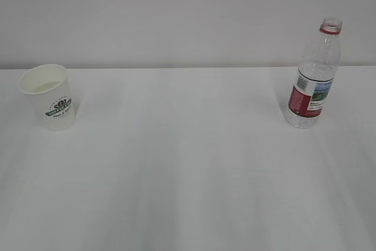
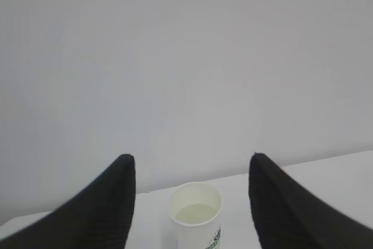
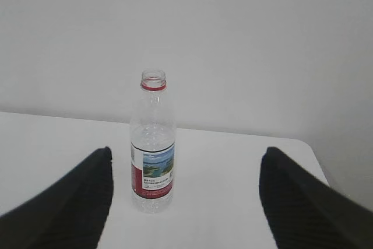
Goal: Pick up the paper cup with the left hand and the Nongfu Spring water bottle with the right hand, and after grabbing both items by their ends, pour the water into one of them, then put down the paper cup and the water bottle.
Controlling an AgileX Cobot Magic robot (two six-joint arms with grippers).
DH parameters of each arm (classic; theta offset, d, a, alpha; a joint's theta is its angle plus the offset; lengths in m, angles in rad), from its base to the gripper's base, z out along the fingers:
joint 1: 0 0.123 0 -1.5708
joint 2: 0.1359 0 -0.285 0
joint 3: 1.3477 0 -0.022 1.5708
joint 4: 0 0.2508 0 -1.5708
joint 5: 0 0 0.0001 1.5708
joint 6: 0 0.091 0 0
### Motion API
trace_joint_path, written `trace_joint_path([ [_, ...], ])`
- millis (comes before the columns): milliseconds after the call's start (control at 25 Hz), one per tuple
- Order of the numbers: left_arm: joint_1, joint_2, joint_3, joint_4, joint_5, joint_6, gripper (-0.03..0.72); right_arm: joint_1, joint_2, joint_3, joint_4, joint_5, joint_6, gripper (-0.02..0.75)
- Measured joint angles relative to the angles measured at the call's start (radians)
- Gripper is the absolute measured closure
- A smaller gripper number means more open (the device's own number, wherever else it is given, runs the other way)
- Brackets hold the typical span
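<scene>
Black fingers (image 2: pixel 93 214) of the left hand (image 2: pixel 191 170) fill the lower corners of the left wrist view, spread apart and gripping nothing. Between them, a little farther off, stands the paper cup (image 2: pixel 195 217), upright on the white table (image 2: pixel 326 173), clear of both fingers; its cream inside shows a pale pool at the bottom (too faint to say whether it is water). A plain pale wall (image 2: pixel 186 56) takes up everything behind it.

Similarly spread are the fingers (image 3: pixel 309 202) of the right hand (image 3: pixel 186 155), which also hold nothing. Ahead of them the Nongfu Spring water bottle (image 3: pixel 152 144) stands upright on the table, nearer the left finger than the right one, touching neither. Its mouth is uncapped above the red neck ring, and the red-and-white label with the green landscape faces the camera.

From the exterior view, neither arm is visible. Cup (image 1: pixel 50 95) and bottle (image 1: pixel 314 74) stand well apart, the cup at the far left with its dark green logo turned forward, the bottle at the right; the bottle is clearly the taller. Both sit toward the back of the table.
</scene>
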Motion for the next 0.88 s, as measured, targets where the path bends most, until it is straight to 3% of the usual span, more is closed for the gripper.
trace_joint_path([
  [400, 0.000, 0.000, -0.106, 0.025, 0.292, 0.000, 0.243, 0.000, -0.136, 0.000, 0.009, 0.156, -0.004, 0.147],
  [640, 0.000, -0.014, -0.123, 0.025, 0.397, 0.000, 0.265, 0.000, -0.193, 0.000, 0.141, 0.251, -0.132, 0.148],
  [880, 0.000, -0.067, -0.123, 0.023, 0.497, 0.000, 0.274, 0.000, -0.203, -0.049, 0.174, 0.394, -0.185, 0.148],
])
